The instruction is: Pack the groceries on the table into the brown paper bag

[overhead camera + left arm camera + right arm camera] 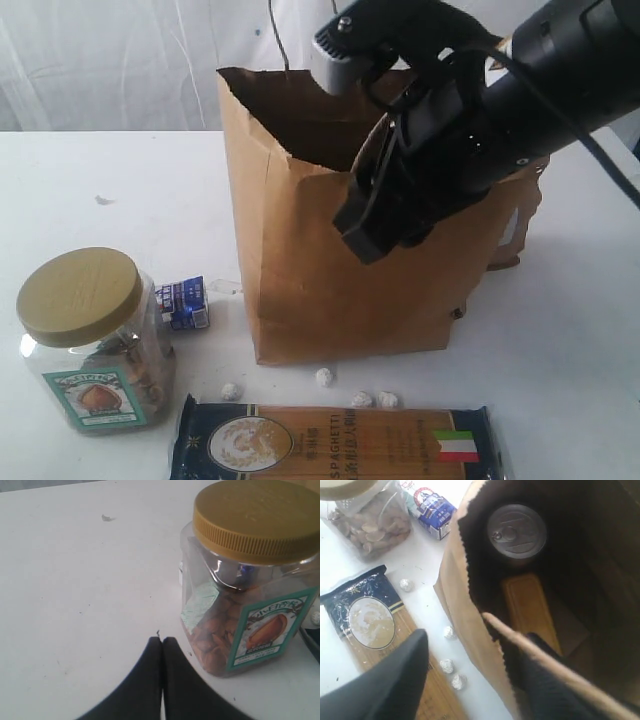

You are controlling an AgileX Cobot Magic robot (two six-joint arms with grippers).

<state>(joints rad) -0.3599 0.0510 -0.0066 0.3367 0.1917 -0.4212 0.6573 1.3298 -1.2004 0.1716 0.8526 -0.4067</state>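
Right hand (pixel 477 640): released, fingers spread astride the rim of the brown paper bag (pixel 330 270), one inside and one outside, grasping nothing. The bag held a dark pull-tab can (pixel 516 531), upright, and a yellow-orange packet (pixel 530 605), lying flat.

Left hand (pixel 161 642): clenched, empty, beside the tan-lidded clear jar (pixel 250 580).

On the white surface (pixel 120 200) lay the blue spaghetti packet (pixel 330 440), tiny foil balls (pixel 324 377) and a small blue-white carton (pixel 185 302).

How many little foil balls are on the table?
4 foil balls between bag and spaghetti packet: one toward the jar, one midway, two close together further right. More may hide behind the bag.
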